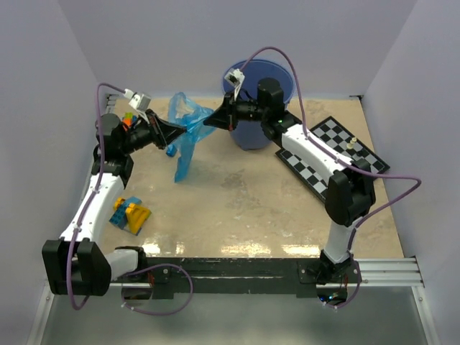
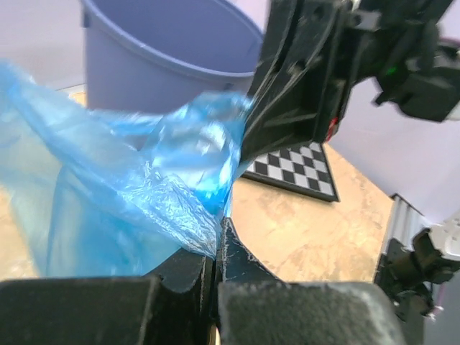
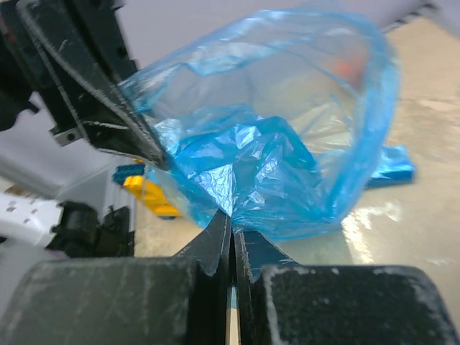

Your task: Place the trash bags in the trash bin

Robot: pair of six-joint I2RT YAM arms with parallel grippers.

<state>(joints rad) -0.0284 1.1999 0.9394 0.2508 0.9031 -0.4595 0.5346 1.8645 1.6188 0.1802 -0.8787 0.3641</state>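
Note:
A thin, crinkly blue trash bag (image 1: 186,133) hangs above the table between my two grippers, its lower end trailing down toward the tabletop. My left gripper (image 1: 181,129) is shut on the bag's film (image 2: 144,208) from the left. From the right, my right gripper (image 1: 208,122) is shut on the same bag (image 3: 273,172), fingertips pinching a fold of film. The two grippers face each other almost tip to tip. The trash bin (image 1: 259,100), a round blue bucket, stands upright at the back behind the right gripper, and its rim and wall (image 2: 165,65) show in the left wrist view.
A black-and-white chessboard (image 1: 332,154) lies at the right with a small piece on it. Blue and yellow toy blocks (image 1: 131,214) sit at the left front, and more blocks (image 1: 129,118) lie behind the left arm. White walls close in the table on three sides.

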